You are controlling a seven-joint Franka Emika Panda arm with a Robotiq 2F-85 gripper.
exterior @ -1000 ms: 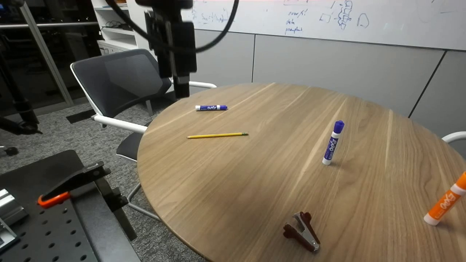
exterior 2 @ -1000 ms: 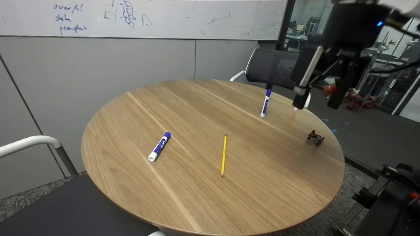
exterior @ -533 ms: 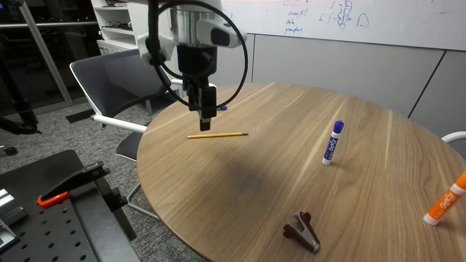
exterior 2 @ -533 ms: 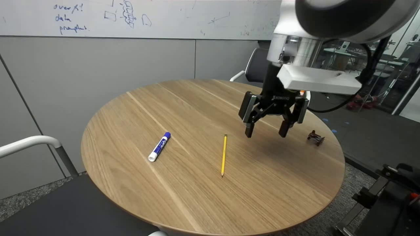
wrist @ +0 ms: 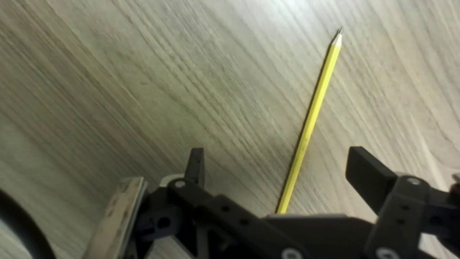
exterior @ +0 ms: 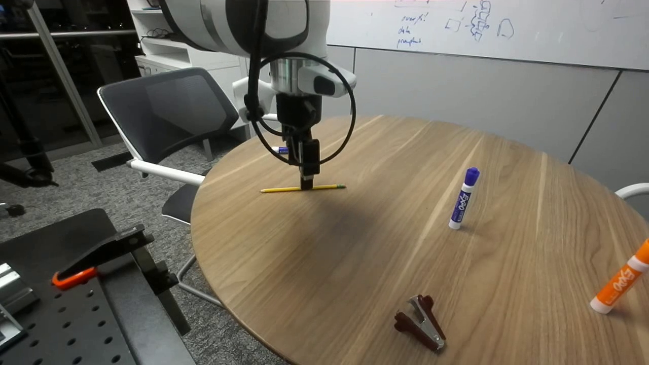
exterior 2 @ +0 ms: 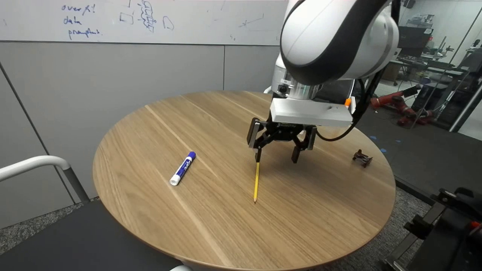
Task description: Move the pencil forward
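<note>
We see a round wooden table [exterior 2: 308, 226] with a whiteboard [exterior 2: 207, 22] and gray wall panels [exterior 2: 131, 67] behind it, and a chair [exterior: 167, 106] beside it on speckled carpet [exterior: 121, 192]. The table is light brown, with straight grain and paler streaks; the chair has dark mesh and white arms. On the wood we find a staple remover [exterior: 428, 332] with brown grips and bare metal, a blue-and-white marker [exterior 2: 183, 168] lying down, and a second blue-and-white marker [exterior: 461, 203] and an orange-and-white marker [exterior: 621, 281] standing on end. The black gripper [exterior 2: 276, 159] hangs low over the table with its two blocky fingers spread apart. The pencil [wrist: 310, 124], slim, straight and yellow, lies flat on the table by the gripper; in the wrist view it runs between the fingers, with wood showing on either side. There its sharpened tip points to the top, leaning right. In an exterior view the pencil [exterior 2: 257, 182] points its tip at the near table edge, its far end hidden behind a finger; in an exterior view the pencil [exterior: 281, 190] runs almost level, tip to the left and green-banded end to the right, a finger crossing its middle. We cannot tell whether that finger touches it.
</note>
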